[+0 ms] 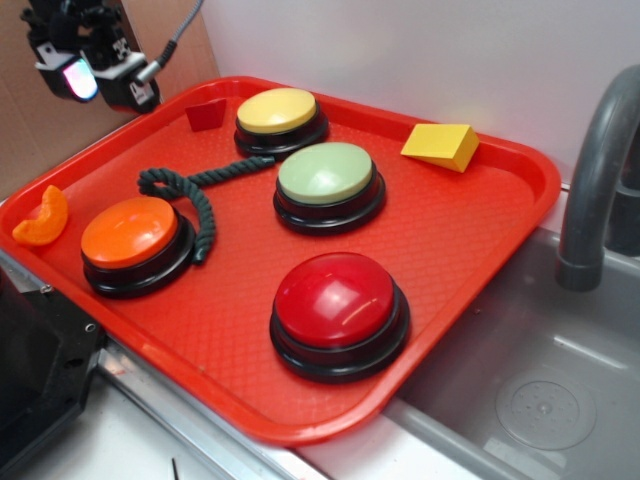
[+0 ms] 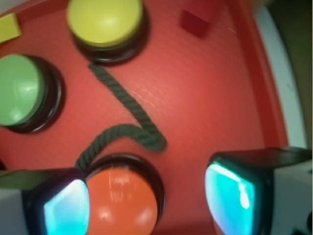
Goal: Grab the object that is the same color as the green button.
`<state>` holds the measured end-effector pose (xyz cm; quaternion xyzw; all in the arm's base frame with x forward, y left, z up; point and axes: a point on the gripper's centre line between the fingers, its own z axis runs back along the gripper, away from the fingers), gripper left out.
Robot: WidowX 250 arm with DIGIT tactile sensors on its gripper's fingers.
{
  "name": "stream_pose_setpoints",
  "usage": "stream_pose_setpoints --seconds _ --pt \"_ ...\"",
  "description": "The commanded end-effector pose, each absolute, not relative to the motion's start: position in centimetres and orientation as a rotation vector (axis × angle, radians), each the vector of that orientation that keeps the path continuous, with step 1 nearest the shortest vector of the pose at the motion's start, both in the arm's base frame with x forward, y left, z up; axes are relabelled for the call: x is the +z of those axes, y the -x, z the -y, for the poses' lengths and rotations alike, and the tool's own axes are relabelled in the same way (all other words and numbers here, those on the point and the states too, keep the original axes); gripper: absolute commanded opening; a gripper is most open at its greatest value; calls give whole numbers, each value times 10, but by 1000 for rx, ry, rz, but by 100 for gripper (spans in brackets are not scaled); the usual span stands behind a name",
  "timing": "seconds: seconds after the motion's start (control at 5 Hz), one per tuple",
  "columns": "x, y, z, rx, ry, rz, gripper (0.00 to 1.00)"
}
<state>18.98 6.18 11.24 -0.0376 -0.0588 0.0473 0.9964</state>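
The gripper (image 1: 97, 72) hangs high over the tray's (image 1: 480, 240) far left corner, jaws wide apart and holding nothing. The green rope (image 1: 196, 196) lies below, curling from the yellow button (image 1: 279, 118) round the orange button (image 1: 134, 240), beside the green button (image 1: 327, 180). I think it must come down next, on the rope's bend, where there is bare tray.

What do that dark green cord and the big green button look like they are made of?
The dark green cord looks like twisted fibre rope, matte and a bit fuzzy: its spiral strands show clearly in the wrist view. The green button seems to be smooth moulded plastic, a pale dome with a soft sheen on a glossy black base. The exact fibre or plastic cannot be told.
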Motion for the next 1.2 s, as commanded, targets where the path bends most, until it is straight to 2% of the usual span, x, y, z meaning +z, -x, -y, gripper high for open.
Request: stream_pose_setpoints --seconds 0.0,0.4,0.6,0.8,1.0 --pt "65 -200 -64 32 43 69 100" --pt "37 -207 -58 26 30 37 100" --pt "22 -209 -58 39 19 0 83" --pt "21 -208 -60 47 20 -1 0" --pt "35 -207 -65 74 30 -5 0"
